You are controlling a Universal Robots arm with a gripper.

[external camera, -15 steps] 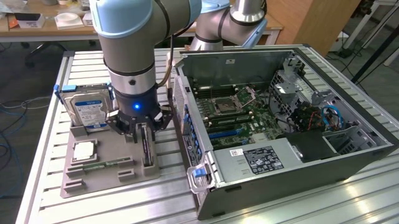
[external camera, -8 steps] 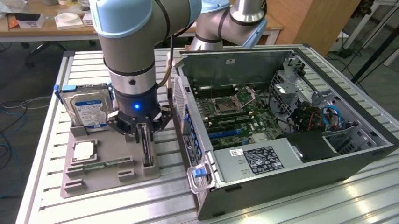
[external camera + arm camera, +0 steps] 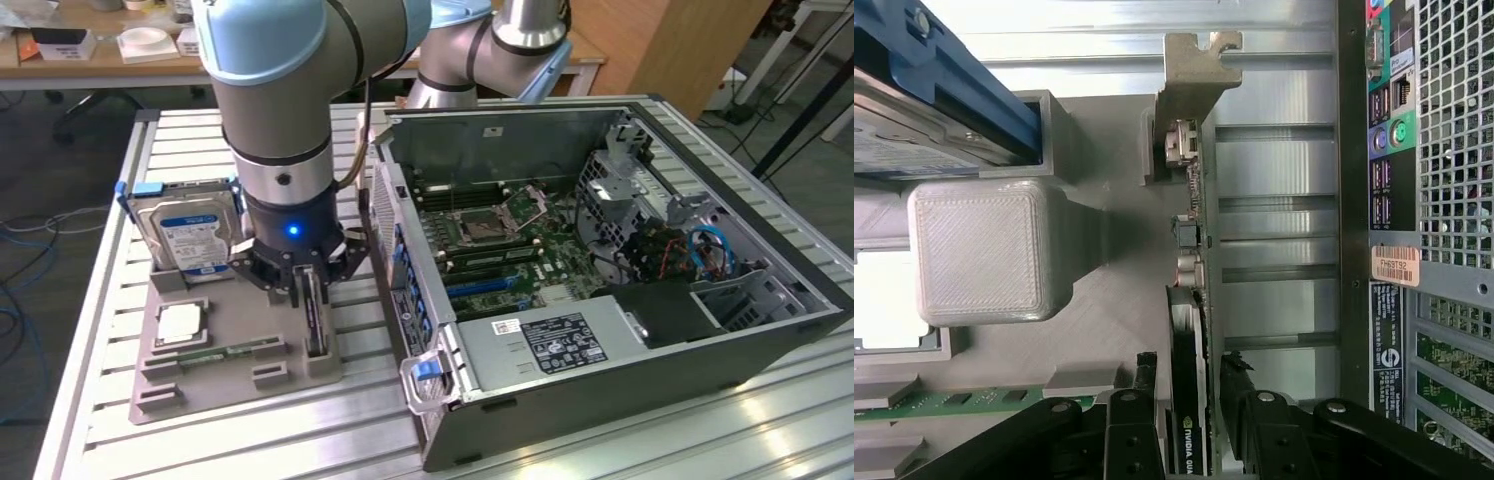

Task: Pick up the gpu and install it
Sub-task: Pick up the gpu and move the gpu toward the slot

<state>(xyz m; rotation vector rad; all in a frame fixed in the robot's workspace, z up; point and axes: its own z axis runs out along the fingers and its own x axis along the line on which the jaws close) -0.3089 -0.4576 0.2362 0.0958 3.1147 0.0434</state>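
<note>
In the exterior view, a silver blue-labelled hard drive (image 3: 191,235) stands at the left of the grey printed plastic tray (image 3: 240,315). At the tray's right edge, the thin dark gpu card (image 3: 318,330) stands slotted on edge. The black end effector (image 3: 314,295) is directly above it, its part-open fingers on either side of the card.

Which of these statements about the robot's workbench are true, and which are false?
1. The thin dark rectangular gpu with a silver bracket stands on edge in the grey plastic tray. True.
2. The black metal computer case is closed. False: its side is open, showing the green motherboard.
3. The boxy silver hard drive with a blue-white label stands in the tray. True.
4. The gripper is inside the case. False: it is at the gpu, over the tray.
</note>
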